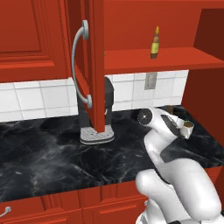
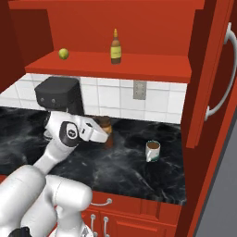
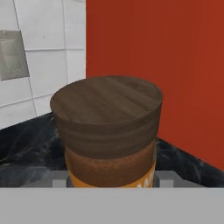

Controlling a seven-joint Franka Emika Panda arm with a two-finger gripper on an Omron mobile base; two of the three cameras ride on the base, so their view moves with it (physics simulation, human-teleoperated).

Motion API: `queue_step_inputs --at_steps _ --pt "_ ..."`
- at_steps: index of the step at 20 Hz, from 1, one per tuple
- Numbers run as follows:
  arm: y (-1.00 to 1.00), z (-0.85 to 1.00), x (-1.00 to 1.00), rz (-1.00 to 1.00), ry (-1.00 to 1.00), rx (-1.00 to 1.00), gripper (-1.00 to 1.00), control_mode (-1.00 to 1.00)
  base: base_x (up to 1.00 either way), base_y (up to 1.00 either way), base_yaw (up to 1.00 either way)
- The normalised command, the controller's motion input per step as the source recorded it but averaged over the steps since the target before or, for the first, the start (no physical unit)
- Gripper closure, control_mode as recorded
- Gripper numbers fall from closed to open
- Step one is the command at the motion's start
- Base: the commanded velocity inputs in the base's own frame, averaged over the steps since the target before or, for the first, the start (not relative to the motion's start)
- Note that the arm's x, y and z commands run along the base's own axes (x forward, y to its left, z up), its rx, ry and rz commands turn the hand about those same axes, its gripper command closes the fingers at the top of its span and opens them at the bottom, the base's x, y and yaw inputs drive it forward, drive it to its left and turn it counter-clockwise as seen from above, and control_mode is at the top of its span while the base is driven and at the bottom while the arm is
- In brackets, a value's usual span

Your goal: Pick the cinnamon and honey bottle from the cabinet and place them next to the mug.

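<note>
The cinnamon (image 3: 107, 113), a stout brown jar with a dark wooden cap, sits close between my fingers in the hand view. My gripper (image 2: 105, 137) is shut on it, low over the black counter (image 2: 125, 171), left of the mug (image 2: 152, 150). The mug (image 1: 187, 129) is white with a brown inside. The slim amber honey bottle (image 2: 115, 47) stands upright on the red shelf (image 2: 139, 65) of the cabinet, also seen as honey bottle (image 1: 155, 43). The cabinet door (image 1: 95, 65) with its curved grey handle (image 1: 78, 65) hangs open.
A dark coffee machine (image 2: 58, 95) stands at the back left of the counter, partly behind the open door. A green lime (image 2: 63, 53) lies on the shelf's left end. A wall outlet (image 2: 140, 90) is in the tiles. A second open door (image 2: 210, 74) stands at the right.
</note>
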Motion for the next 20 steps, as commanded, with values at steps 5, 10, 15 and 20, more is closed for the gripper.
queue_step_inputs --at_steps 5,10,15,20 --pt "-0.22 0.00 0.61 -0.03 0.05 0.01 1.00 -1.00 0.00 0.00 0.00" --pt "-0.15 -0.06 0.39 -0.07 0.00 0.01 1.00 -1.00 0.00 0.00 0.00" --pt "-0.09 -0.18 0.19 -0.12 0.00 0.04 1.00 -1.00 0.00 0.00 0.00" --pt "0.00 -0.25 0.02 -0.16 -0.07 0.11 1.00 -1.00 0.00 0.00 0.00"
